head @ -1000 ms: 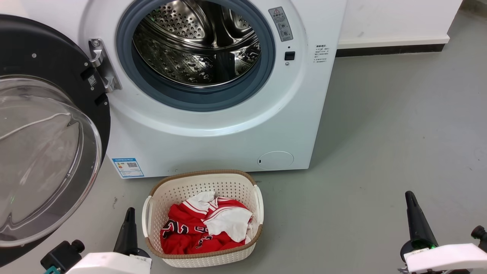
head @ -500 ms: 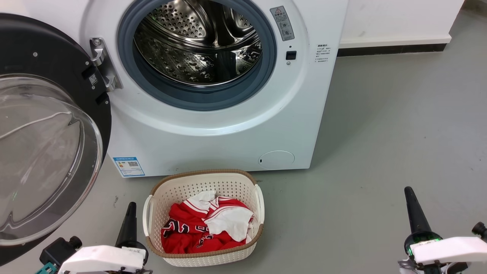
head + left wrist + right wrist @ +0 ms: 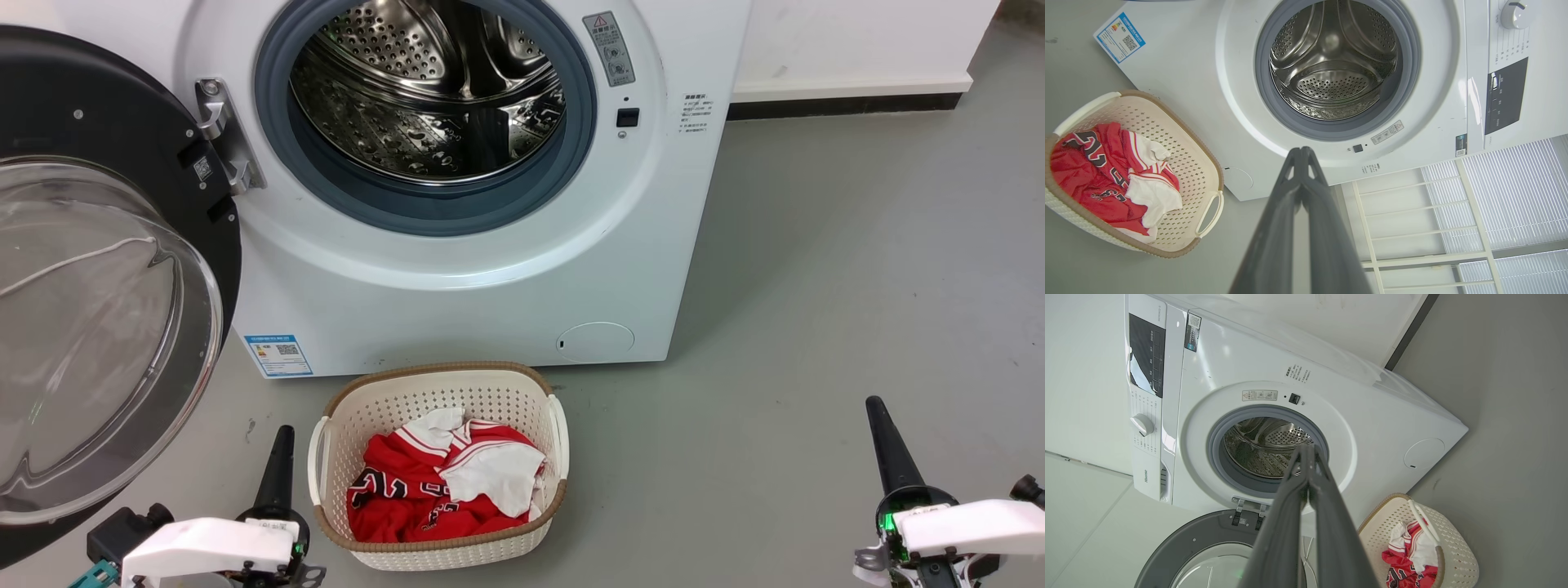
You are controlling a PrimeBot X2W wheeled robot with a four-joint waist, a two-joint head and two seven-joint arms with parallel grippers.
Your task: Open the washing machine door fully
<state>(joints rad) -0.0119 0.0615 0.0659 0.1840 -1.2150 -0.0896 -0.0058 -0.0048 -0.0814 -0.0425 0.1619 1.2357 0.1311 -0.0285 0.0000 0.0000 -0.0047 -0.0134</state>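
Washing machine door (image 3: 98, 310): we list it as swung well out to the left of the washing machine (image 3: 457, 278). It hangs from its metal hinge (image 3: 224, 135), with the glass bowl bulging toward us. Location: left of the round opening, joined to the front only at the hinge.

Opening: steel drum (image 3: 433, 90) and grey gasket (image 3: 343, 192) are fully exposed, with nothing across them.

Left gripper (image 3: 284, 433): low on the left of the head view, above the floor (image 3: 816, 286). Its jaws are clenched tip to tip on nothing. It is clear of the door and just beside the laundry basket (image 3: 408, 400).

Right gripper (image 3: 875, 404): low on the right, well apart from the machine, jaws likewise pressed together and empty.

Laundry basket: on the floor before the machine, holding a red and white garment (image 3: 424, 490).

Progress, in our judgement: the opening is done, or nearly so. The door stands wide, seemingly past square to the front. Left to settle is whether the hinge allows more travel, which we cannot tell. Neither gripper touches the door, so we count no push as under way.
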